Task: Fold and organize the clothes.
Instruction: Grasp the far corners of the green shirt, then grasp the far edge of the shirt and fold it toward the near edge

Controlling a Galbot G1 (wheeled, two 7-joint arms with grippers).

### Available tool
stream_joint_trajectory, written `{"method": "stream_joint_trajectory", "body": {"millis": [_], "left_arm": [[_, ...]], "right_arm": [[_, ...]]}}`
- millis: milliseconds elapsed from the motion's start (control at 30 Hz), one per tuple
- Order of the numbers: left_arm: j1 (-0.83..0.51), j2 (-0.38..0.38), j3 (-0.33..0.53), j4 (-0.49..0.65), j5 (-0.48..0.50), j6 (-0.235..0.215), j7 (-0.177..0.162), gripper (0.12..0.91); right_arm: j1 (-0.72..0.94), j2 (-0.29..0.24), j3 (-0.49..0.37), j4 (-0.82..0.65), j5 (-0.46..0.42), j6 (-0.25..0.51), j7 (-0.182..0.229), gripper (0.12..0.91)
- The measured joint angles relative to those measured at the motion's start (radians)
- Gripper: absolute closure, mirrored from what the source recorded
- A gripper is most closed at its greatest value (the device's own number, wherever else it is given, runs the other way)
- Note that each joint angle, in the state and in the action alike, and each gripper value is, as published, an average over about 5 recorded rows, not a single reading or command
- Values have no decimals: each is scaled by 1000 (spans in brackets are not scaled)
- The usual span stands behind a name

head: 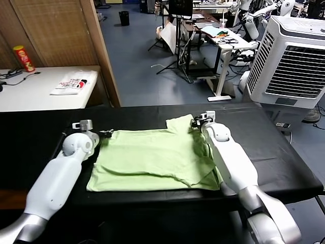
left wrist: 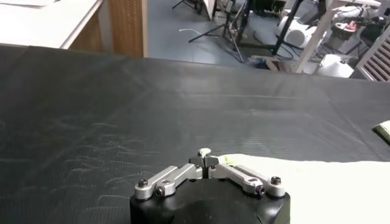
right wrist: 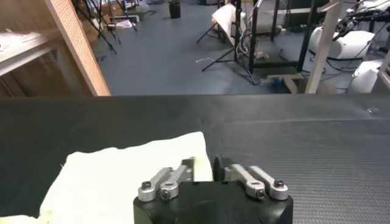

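Pinching shirt (head: pixel 152 157) far corners: left gripper (left wrist: pixel 205 159) clamped and right gripper (right wrist: pixel 204 167) closing on fabric; next, lift evenly toward desk's (head: pixel 284 152) near edge

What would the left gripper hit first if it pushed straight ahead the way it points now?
Probably nothing soon: past the left gripper, shut on the shirt corner, only bare black table shows to its far edge.
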Motion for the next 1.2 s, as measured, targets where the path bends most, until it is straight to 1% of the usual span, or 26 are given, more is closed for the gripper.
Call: {"method": "stream_joint_trajectory", "body": {"millis": [67,167,300,500,733,867,967,1067,1200], "left_arm": [[5,1,-4,-5,4,-6,0,901],[15,4,-15,-17,12,-16,-2,901],[37,17,-37,-51,18,-23,-6,901],[97,56,-85,-143,19,-33,-13,901],[225,125,-156,-324,-14,-37,-34,901],[321,166,-196,-431,-20,-29,-55,901],[392,186,-224,-504,-22,-17,-81,901],[456,196,-250,-566,-26,-5,-106,901],[529,202,-283,-632,-27,7,-124,901]], "right_arm": [[-9,-6,0,19,11,11,0,892],[-29,-23,-4,71,50,17,4,896],[-70,-63,-2,181,121,-2,21,899],[-162,-159,24,399,217,-58,56,900],[-311,-287,67,643,314,-146,109,900],[-391,-347,85,752,335,-191,133,900],[-442,-384,95,821,349,-217,150,900],[-487,-413,105,883,366,-239,168,900],[-537,-443,114,954,370,-250,191,900]]}}
